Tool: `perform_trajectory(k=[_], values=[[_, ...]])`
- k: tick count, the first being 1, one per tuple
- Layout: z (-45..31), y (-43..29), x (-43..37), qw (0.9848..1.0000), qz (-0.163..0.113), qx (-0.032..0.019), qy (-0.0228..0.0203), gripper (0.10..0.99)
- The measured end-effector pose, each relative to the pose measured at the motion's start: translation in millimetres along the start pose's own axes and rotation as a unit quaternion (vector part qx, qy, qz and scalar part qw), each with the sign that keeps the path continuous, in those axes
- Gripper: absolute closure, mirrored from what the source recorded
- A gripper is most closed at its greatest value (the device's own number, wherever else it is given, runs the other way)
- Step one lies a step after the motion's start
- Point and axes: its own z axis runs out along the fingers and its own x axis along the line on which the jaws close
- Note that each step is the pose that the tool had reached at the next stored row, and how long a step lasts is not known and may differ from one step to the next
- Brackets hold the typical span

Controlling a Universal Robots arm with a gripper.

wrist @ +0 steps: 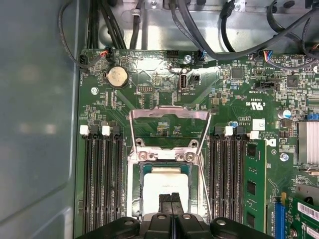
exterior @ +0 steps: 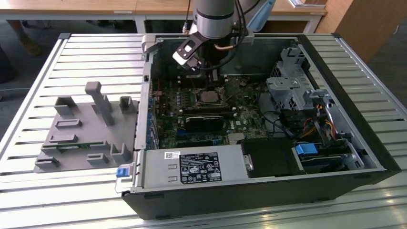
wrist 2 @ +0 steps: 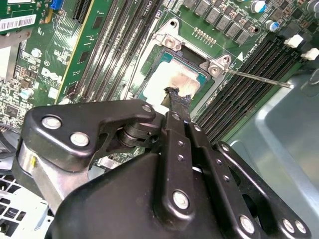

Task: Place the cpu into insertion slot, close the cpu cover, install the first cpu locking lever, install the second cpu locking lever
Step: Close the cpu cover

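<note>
The cpu (wrist: 162,186), a square chip with a pale metal face, lies flat in the insertion slot (wrist: 141,169) on the green board. It also shows in the second wrist view as the cpu (wrist 2: 172,79) and from outside as the cpu (exterior: 208,97). The cpu cover (wrist: 169,113), a silver frame with a large window, stands swung open past the socket's hinge side. A thin wire locking lever (wrist 2: 254,77) sticks out beside the socket, unlatched. My gripper (wrist: 170,200) hangs just over the chip's edge, fingertips (wrist 2: 175,95) pressed together and holding nothing.
Long black memory slots (wrist: 102,184) flank the socket, and one holds a green module (wrist: 251,184). A coin battery (wrist: 117,76) and cables (wrist: 209,35) lie beyond the cover. The case wall (wrist: 35,124) is close. A grey fixture (exterior: 83,129) stands outside the case.
</note>
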Motion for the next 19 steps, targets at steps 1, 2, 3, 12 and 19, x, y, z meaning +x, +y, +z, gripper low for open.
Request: perform_trajectory(k=[1,2,3,12,19], values=[[-0.4,0.0,0.0,1.0,0.0,0.0,0.0,0.98],[-0.9,0.0,0.0,1.0,0.0,0.0,0.0,0.98],[-1.3,0.0,0.0,1.0,0.0,0.0,0.0,0.98],[-5.9,0.2,0.0,1.0,0.0,0.0,0.0,0.98],[-11.0,0.4,0.0,1.0,0.0,0.0,0.0,0.98]])
